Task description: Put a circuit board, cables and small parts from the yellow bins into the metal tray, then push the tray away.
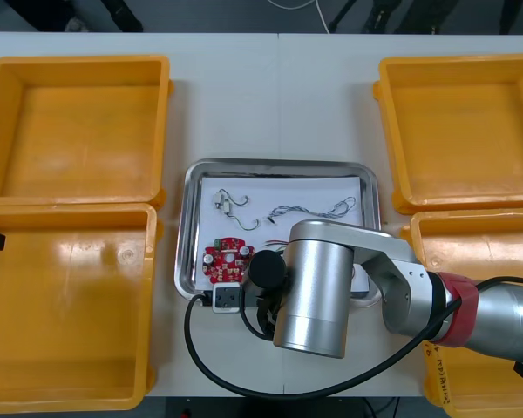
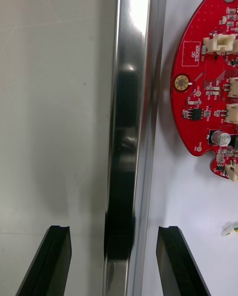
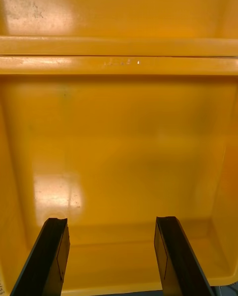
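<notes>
The metal tray, white inside, holds a round red circuit board, a twisted blue and white cable and small cables with white connectors. My right arm reaches over the tray's near side. In the right wrist view my right gripper is open and straddles the tray's shiny rim. One finger is over the bare table, the other over the white liner. The circuit board lies ahead of the inner finger. My left gripper is open over a yellow bin's bare floor.
Two yellow bins stand on the left and two on the right. A black cable from my right arm loops over the table in front of the tray. A white cable connector lies beside the inner finger.
</notes>
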Available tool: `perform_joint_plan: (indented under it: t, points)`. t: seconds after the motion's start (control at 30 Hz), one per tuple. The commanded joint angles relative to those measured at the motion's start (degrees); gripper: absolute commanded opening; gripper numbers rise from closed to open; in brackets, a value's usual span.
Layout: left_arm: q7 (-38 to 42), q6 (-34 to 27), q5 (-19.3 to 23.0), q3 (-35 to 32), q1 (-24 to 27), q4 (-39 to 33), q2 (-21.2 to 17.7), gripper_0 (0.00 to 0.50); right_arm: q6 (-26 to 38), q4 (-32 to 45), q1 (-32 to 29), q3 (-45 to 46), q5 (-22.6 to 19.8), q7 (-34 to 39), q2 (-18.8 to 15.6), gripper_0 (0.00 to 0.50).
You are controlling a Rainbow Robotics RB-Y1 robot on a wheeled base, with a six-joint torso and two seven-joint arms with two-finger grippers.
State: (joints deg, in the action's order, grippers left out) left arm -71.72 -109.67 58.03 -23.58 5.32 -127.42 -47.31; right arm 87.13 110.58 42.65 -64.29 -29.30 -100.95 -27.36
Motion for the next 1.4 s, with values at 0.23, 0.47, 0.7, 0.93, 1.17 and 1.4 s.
perform_joint_plan:
  t: [0.23, 0.47, 0.7, 0.93, 1.17, 1.4]
  points:
    - [-4.6, -0.3, 0.4, -1.4, -0.8, -1.6, -2.7, 0.5, -0.5, 0.5, -0.5, -0.8, 1.0, 2.2, 1.7, 0.426]
    - [-4.6, -0.3, 0.4, -1.4, -0.8, -1.6, -2.7, 0.5, 0.2, 1.3, -0.4, -0.7, 1.7, 2.7, 1.6, 0.179]
    - [-4.6, -0.3, 0.4, -1.4, -0.8, -1.6, -2.7, 0.5, 0.3, 2.0, -0.4, -0.8, 3.1, 2.6, 1.7, 0.042]
    - [-4.6, -0.3, 0.4, -1.4, -0.8, -1.6, -2.7, 0.5, 0.2, 2.8, -0.2, -0.8, 5.2, 2.7, 1.6, 0.0]
    - [-4.6, -0.3, 0.4, -1.4, -0.8, -1.6, -2.7, 0.5, -2.1, 2.8, 0.9, -0.7, 5.7, 2.7, 0.7, 0.0]
    - [-4.6, -0.3, 0.4, -1.4, -0.8, -1.6, -2.7, 0.5, -2.8, 2.7, 3.3, -0.7, 5.8, 2.5, -0.7, 0.0]
